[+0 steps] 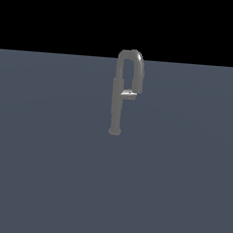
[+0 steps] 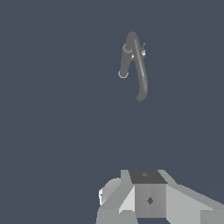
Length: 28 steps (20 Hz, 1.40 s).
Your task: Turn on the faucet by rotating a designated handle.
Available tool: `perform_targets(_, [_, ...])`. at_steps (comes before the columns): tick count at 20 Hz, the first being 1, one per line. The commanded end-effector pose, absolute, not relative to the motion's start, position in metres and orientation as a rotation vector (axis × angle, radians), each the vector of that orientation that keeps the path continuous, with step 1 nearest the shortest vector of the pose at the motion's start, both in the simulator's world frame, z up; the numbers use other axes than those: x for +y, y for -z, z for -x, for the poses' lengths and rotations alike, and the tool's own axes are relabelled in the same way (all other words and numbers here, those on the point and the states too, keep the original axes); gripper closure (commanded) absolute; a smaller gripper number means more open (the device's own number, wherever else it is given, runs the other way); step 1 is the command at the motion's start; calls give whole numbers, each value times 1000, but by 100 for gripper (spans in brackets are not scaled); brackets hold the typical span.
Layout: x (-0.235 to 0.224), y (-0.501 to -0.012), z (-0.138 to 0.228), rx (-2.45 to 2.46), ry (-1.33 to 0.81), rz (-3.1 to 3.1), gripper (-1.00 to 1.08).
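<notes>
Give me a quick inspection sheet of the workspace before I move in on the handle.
Surface: plain grey-blue floor, bare where visible.
Faucet: faucet stands upright, gooseneck spout curving over to the exterior view's right.
Handle: handle, small and shiny, sticks out from the post toward the exterior view's right, under the spout; nothing touches it.
Clutter: nothing seen.
Gripper: gripper shows only in the wrist view, apart from the faucet; fingers not discernible, so open or shut cannot be told.
Cables: nothing seen.
Surroundings: black backdrop above the floor.
</notes>
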<state>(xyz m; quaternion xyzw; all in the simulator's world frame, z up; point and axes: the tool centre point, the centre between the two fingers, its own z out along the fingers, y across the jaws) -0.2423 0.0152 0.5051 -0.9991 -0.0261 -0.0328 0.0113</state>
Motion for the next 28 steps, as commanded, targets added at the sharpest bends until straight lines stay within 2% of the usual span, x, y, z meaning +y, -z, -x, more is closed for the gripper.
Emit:
perform_targets(1, [15, -505, 242, -81, 102, 3116, 108])
perform_targets(14, [17, -505, 220, -8, 9, 3075, 108])
perform_targets(28, [17, -496, 151, 212, -272, 2917, 108])
